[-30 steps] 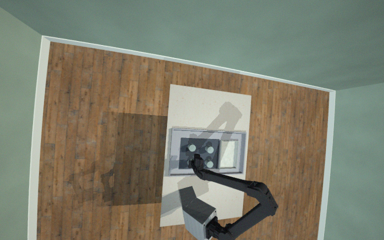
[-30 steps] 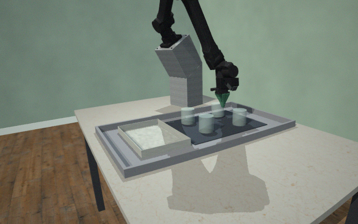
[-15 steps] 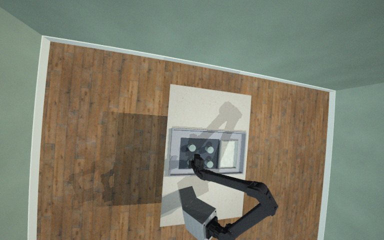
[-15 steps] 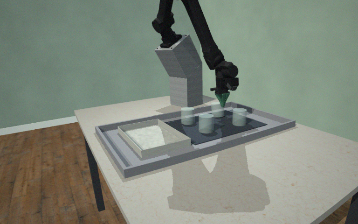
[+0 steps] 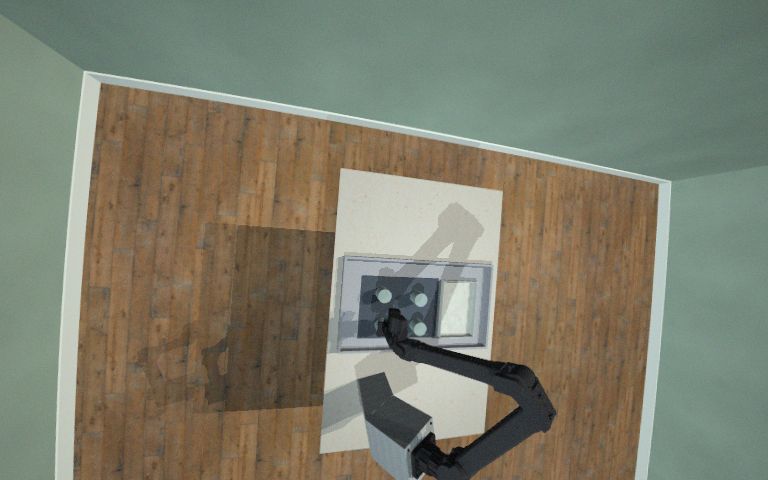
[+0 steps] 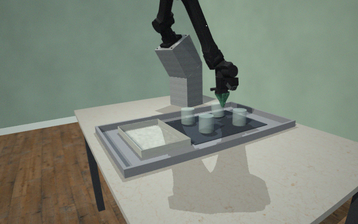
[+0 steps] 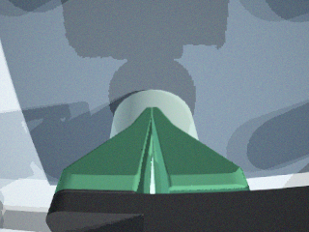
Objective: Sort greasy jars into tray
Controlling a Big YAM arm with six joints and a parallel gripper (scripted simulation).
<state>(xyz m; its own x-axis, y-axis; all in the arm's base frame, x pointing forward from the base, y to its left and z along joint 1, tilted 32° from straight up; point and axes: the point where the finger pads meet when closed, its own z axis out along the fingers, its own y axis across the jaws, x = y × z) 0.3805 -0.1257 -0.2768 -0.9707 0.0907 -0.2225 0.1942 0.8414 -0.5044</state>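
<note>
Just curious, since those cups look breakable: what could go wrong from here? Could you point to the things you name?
The closed end effector point(image 5: 393, 310) point(image 6: 223, 106) point(image 7: 152, 117) is right at one jar point(image 6: 216, 110) point(image 7: 169, 103), so a hard push could topple it. The other jars point(image 6: 187, 116) point(image 6: 206, 123) point(image 6: 239, 117) stand nearby and might get knocked. Grease doesn't show, so the wrong jar could be moved.

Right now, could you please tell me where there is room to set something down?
Inside the pale rectangular tray: nothing stands between its four low rims. It is crowded on the dark rectangular mat alongside, where four clear glass jars stand and the shut green-fingered tool is at one.
</note>
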